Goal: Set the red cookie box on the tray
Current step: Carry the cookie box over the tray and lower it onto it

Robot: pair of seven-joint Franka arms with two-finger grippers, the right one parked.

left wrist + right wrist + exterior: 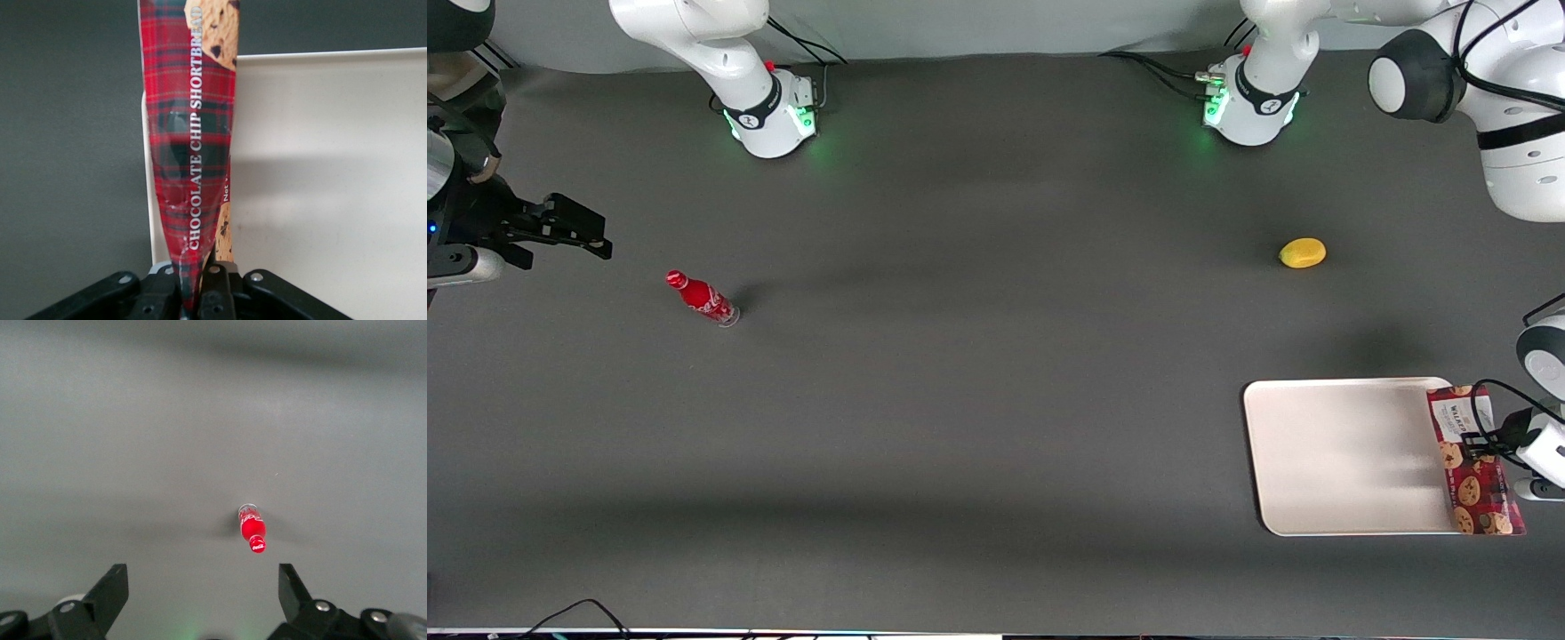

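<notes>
Pinching one long edge of the box (193, 153), the gripper (197, 293) has its fingers pressed together on the thin tartan side, where "CHOCOLATE CHIP SHORTBREAD" runs lengthwise. From the front, the gripper (1480, 442) sits at the working arm's end of the table. The box (1474, 462) overlaps the end rim of the tray (1343, 458); whether it touches that rim or hangs just above cannot be told. Apart from that overlap the tray's cream floor is bare. Much of the gripper is cut off at the picture's edge, and the box's label is partly covered by cables. Farther off lies a yellow fruit (1303, 253), well apart from the tray. Toward the parked arm's end, a red bottle (702, 299) stands alone on the dark table (978, 400).
</notes>
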